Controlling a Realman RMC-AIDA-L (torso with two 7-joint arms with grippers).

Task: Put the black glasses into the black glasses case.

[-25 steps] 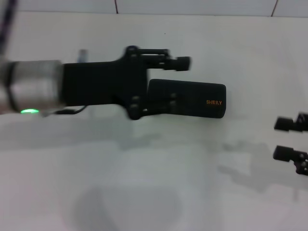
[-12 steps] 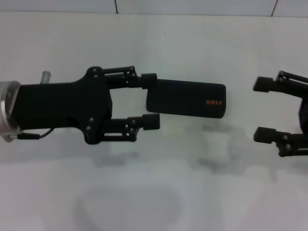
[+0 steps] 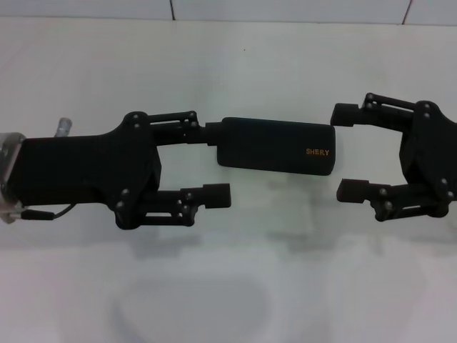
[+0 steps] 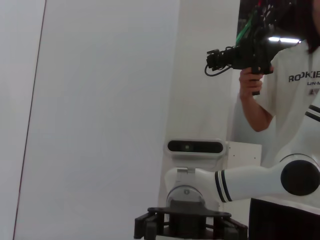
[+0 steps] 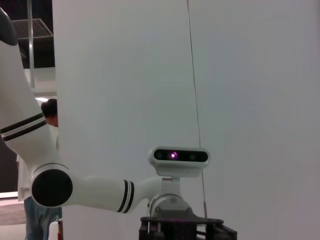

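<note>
closed black glasses case (image 3: 276,146) lying between my two grippers, left gripper (image 3: 216,163) spread open at its end, right gripper (image 3: 345,151) open too, just beside the lettered end

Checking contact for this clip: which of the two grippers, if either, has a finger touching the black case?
Neither: the left gripper's far finger is well above the black case. The right gripper stands open, apart from it.

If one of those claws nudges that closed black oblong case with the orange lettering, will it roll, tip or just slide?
The black oblong case lies flat and low on the white table, so it would probably slide, not roll or tip. Its crisp edges suggest a stiff shell. The open left gripper and open right gripper flank its ends.
</note>
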